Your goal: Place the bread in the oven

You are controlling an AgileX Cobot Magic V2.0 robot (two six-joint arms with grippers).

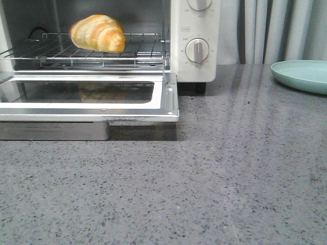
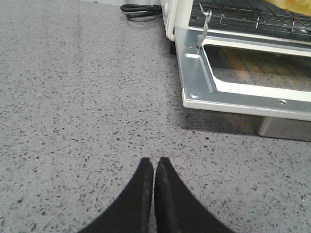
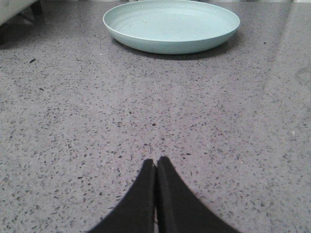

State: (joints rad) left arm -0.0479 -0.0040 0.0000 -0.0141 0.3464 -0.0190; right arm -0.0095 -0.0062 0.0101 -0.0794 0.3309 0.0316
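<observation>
A grey speckled stone countertop (image 1: pixel 230 173) fills the front view, with pale curtains (image 1: pixel 271 30) behind it at about one o'clock and a mint-green plate (image 1: pixel 301 76) lying bare at roughly two o'clock. Toward eleven o'clock stands the cream-white toaster oven (image 1: pixel 196 61), its glass door (image 1: pixel 87 97) dropped flat, and on its wire rack (image 1: pixel 148 48) we see the croissant-shaped bread (image 1: pixel 98 33) resting inside. We judge the placing done; what remains, if anything, is lifting that door closed, which would call for an arm to reach under its front edge. Our left gripper (image 2: pixel 154 162) has its fingers pressed together on nothing, low over the counter near the door's corner. Our right gripper (image 3: pixel 155 162) is likewise pressed together and empty, facing the plate.
</observation>
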